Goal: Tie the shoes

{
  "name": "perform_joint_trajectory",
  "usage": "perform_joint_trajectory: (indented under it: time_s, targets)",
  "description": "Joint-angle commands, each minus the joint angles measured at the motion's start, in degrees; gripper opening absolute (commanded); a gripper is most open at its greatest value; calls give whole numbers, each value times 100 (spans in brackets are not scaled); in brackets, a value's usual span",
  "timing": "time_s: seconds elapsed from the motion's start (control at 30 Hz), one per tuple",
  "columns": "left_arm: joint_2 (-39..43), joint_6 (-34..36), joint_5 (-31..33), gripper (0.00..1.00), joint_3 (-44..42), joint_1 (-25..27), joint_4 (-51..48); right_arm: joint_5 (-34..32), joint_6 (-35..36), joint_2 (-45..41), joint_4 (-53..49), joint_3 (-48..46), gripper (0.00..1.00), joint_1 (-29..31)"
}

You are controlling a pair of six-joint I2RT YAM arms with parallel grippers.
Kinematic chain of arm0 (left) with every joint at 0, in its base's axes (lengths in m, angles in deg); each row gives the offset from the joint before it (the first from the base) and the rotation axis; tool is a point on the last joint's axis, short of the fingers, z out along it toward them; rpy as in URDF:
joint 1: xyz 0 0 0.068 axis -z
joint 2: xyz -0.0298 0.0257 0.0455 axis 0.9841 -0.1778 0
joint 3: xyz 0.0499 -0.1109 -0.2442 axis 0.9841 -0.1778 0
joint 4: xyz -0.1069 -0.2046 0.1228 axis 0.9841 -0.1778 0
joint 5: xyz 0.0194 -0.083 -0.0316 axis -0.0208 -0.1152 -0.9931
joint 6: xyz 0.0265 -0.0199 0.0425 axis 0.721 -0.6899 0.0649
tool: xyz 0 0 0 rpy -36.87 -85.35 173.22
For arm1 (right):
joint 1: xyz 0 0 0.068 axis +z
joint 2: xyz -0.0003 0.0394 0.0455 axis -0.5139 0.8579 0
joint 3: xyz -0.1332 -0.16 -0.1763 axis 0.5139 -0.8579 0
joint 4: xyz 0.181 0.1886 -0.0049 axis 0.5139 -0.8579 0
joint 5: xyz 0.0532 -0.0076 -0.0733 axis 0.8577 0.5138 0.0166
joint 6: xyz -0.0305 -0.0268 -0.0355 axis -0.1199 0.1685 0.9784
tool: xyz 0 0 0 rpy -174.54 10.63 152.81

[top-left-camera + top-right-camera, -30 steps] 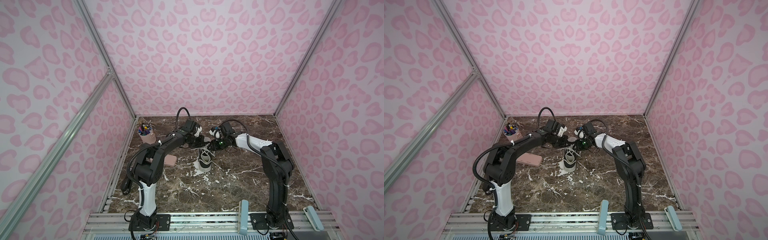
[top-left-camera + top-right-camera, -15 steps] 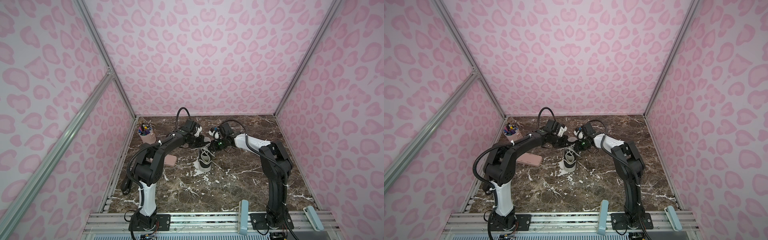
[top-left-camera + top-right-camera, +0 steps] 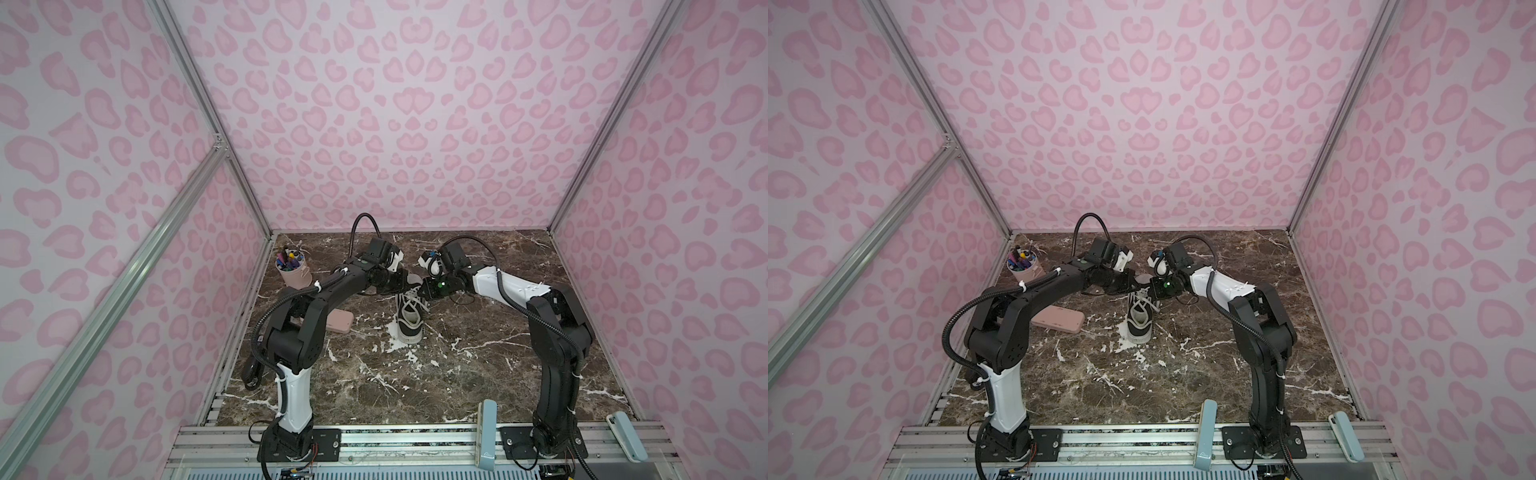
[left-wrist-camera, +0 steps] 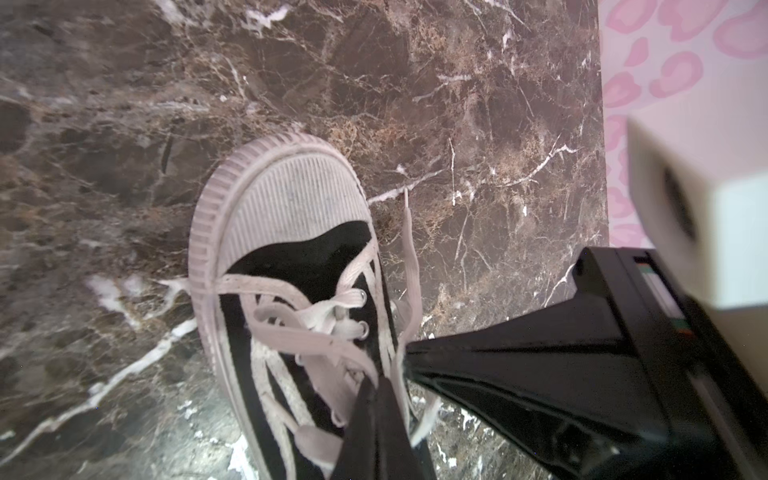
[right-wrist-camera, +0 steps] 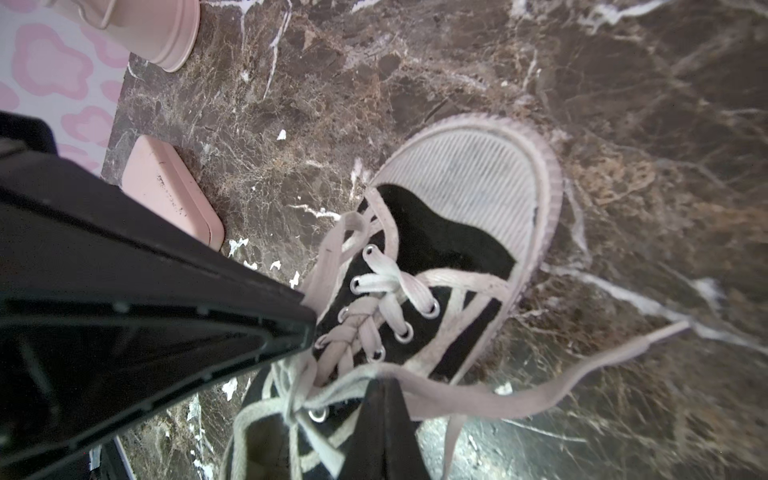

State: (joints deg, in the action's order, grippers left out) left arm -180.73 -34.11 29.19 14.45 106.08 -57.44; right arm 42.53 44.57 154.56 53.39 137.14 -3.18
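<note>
On the marble table (image 3: 478, 374), near its middle, the shoe (image 3: 409, 328) stood on its sole with its white toe cap (image 4: 286, 199) pointing toward the far wall; both top views showed it so. The case (image 3: 338, 322) and pen cup (image 3: 293, 272) sat well apart from it, off to the left. Both of my claws met over the lacing, toward the toe end of the shoe. My left claw (image 4: 374, 399) was clenched on a strand of the laces (image 4: 316, 340) that ran across the lacing, as the left wrist view showed. My right claw (image 5: 380, 386) was clenched too, pinching a strand whose long tail trailed off the side of the shoe onto the table. The two claw tips sat just beside each other.

As for progress, I judged the job to be somewhere in its early half. The laces were threaded through the eyelets (image 5: 432, 309), and near the top ones two strands crossed, which may have been a first half-knot, though I could not tell whether it was pulled snug. No bow showed: I saw no paired loops standing, and the one tail I could follow lay slack on the table beside the toe cap. What was left, as I reckoned it, was to draw the crossing tight, form the loops, wrap one round the other, pull it through and cinch the bow down
</note>
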Motion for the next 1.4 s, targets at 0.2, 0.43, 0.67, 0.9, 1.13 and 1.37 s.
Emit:
perform_joint_trajectory:
  time_s: [0.2, 0.43, 0.67, 0.9, 1.13, 1.37]
  targets:
    - [134, 49, 55, 4, -99, -57, 81, -175, -166, -158, 120, -250, 0, -15]
    - [187, 55, 143, 4, -163, -72, 88, -236, -229, -246, 142, -363, 0, -24]
    - [240, 6, 262, 4, -246, -92, 127, -372, -257, -250, 90, -445, 0, -33]
    - [290, -34, 362, 4, -338, -84, 185, -457, -248, -235, 45, -477, 0, -59]
    - [368, -126, 487, 4, -447, -126, 232, -524, -265, -218, -3, -488, 0, -86]
    - [389, -162, 486, 4, -531, -130, 289, -578, -301, -210, -8, -519, 0, -88]
